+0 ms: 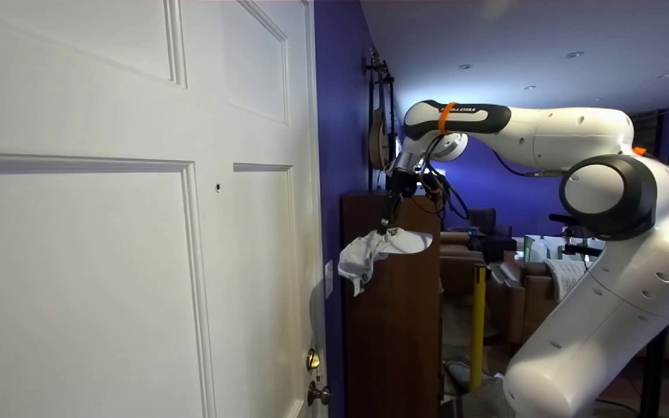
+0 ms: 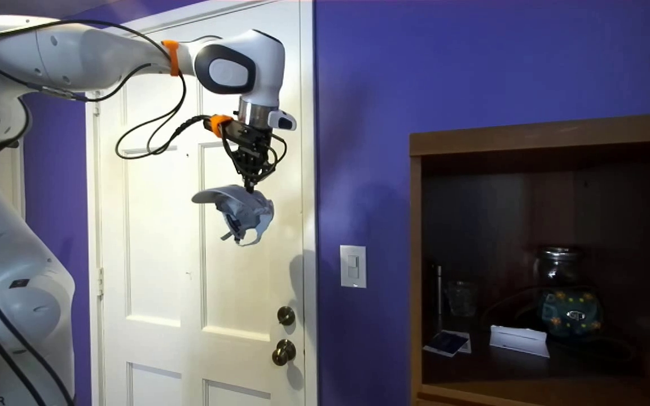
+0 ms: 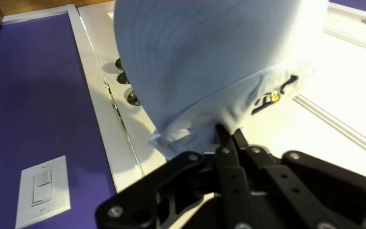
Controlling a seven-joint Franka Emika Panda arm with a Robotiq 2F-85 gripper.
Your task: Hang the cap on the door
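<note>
The light grey-white cap hangs in the air below my gripper in both exterior views, its brim [image 1: 407,242] sticking out to one side and its floppy crown and back strap [image 2: 246,211] drooping. My gripper [image 1: 384,225] points down and is shut on the cap's fabric near the base of the brim. In the wrist view the fingertips [image 3: 230,128] pinch the cloth; the cap's brim [image 3: 195,63] fills the upper middle, with dark and yellow embroidery beside it. The white panelled door [image 1: 108,261] also stands behind the cap in an exterior view [image 2: 150,254]. The cap appears apart from the door.
Round metal door knobs [image 2: 284,352] sit near the door's edge. A light switch [image 2: 353,266] is on the purple wall [image 2: 500,67]. A brown wooden cabinet [image 1: 392,325] stands beside the wall. A small dark hole or peg [image 1: 218,187] shows on the door.
</note>
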